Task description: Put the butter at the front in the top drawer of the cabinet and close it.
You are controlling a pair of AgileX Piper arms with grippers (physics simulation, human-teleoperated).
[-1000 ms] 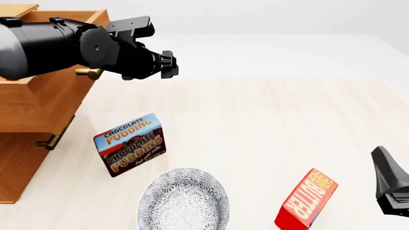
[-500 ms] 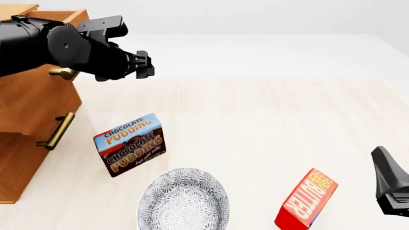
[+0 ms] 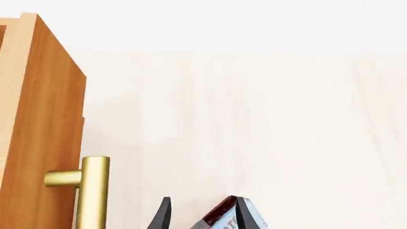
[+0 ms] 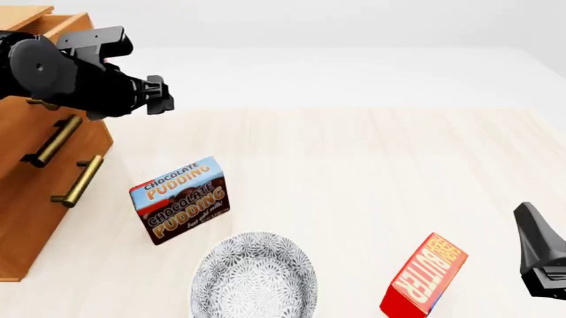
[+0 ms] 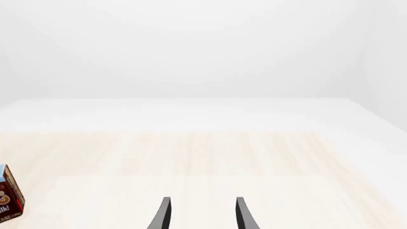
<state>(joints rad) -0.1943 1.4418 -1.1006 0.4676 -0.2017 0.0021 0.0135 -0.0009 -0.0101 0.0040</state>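
Butter, the small red carton with the orange face and white lettering (image 4: 425, 277), stands tilted on the pale wooden table (image 4: 372, 172), just beside your right gripper (image 5: 202, 214) on its left. That gripper's two dark fingers are spread apart with only bare tabletop between them; in the front view just its black body shows at the right edge.

The round grey patterned plate (image 4: 254, 275) lies further to the left of that gripper, beyond the butter. The brown-and-blue chocolate pudding box (image 4: 181, 199) stands behind the plate, between your two grippers.

Your left gripper (image 4: 156, 95) hangs high above the table, just off the front of the warm brown wooden cabinet (image 4: 36, 192). Its fingers are parted and hold nothing; through the wrist camera you see the top of the pudding box beyond them. The top drawer (image 4: 57, 26) sits beside that gripper on its left, its front still sticking out from the cabinet, so it is partly open. A brass bar handle (image 3: 91, 191) stands close by the fingertips, not touching them.
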